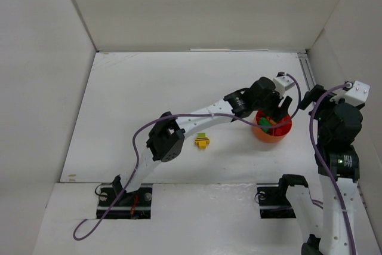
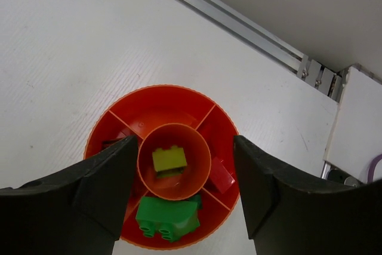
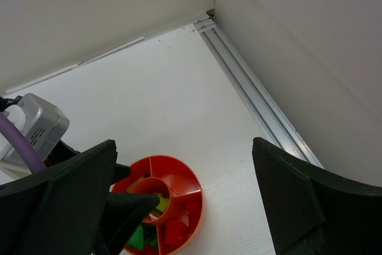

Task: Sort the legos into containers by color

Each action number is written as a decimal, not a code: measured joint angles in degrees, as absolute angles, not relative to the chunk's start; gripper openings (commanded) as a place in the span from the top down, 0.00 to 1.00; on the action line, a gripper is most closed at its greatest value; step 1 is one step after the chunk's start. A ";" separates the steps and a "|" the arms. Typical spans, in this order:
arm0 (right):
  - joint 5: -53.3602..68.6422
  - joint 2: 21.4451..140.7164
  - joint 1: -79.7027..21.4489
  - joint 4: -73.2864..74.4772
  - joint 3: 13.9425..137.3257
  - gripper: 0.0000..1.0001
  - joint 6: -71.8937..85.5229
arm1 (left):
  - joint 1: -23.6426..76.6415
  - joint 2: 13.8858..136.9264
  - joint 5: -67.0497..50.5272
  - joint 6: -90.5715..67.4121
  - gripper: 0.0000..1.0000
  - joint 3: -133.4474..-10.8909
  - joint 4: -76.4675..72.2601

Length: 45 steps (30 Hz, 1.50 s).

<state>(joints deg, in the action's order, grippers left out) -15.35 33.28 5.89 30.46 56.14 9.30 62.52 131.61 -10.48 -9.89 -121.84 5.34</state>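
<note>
Step in hand: drop-off at the bowl (image 2: 161, 91). The left end effector (image 2: 186, 147) hangs directly over the bowl with nothing between its fingers, so the release is judged done.
Left end effector: jaws partly open, empty.
Right end effector (image 3: 185, 147): jaws spread wide, empty, raised and off to the right of the bowl.
Bowl, centre cup: one lime-yellow brick (image 2: 169, 159).
Bowl, outer compartment nearest the left wrist camera: one green brick (image 2: 167, 218).
Bowl, outer compartment on the right in that view: one red brick (image 2: 221, 176).
Bowl, far compartment: appears bare.
Bowl, compartment on the left in that view: partly hidden by a finger; contents cannot be told.
Outstanding item: one yellow lego (image 1: 203, 142) on the surface (image 1: 149, 88), well apart from the bowl, to its left in the top view.
Next move (judgement): raise the left end effector clear of the bowl rim, travel to the yellow lego and centre the jaws carefully. The piece is not much smaller than the opening.
Progress (judgement): nearly complete.
</note>
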 measured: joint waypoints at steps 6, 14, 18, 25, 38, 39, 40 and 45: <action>-15.35 33.28 5.89 30.46 56.14 0.00 9.30 | 62.52 131.61 -10.41 -9.54 0.20 -121.78 5.32; -15.35 33.21 5.89 30.48 56.14 0.00 9.30 | 62.57 125.38 -7.55 -8.82 0.00 -111.66 2.61; -15.33 32.86 5.89 30.48 56.14 0.00 9.30 | 62.57 118.63 -3.97 -8.34 0.00 -105.27 1.08; -15.29 33.01 5.89 30.46 56.14 0.00 9.30 | 61.52 107.02 -0.21 -8.08 0.00 -98.76 -1.39; -7.38 36.10 5.56 29.39 56.14 0.00 6.74 | 46.02 84.82 12.23 -21.02 0.00 -72.60 5.19; -6.52 36.93 5.08 29.28 56.14 0.00 6.35 | 44.86 82.41 13.72 -22.44 0.00 -70.08 6.28; -5.78 37.80 4.40 29.15 56.14 0.00 5.96 | 44.36 80.25 14.96 -23.75 0.00 -68.18 7.49; -2.92 41.39 0.14 29.10 56.12 0.00 4.45 | 43.68 69.10 18.52 -29.95 0.00 -61.39 12.16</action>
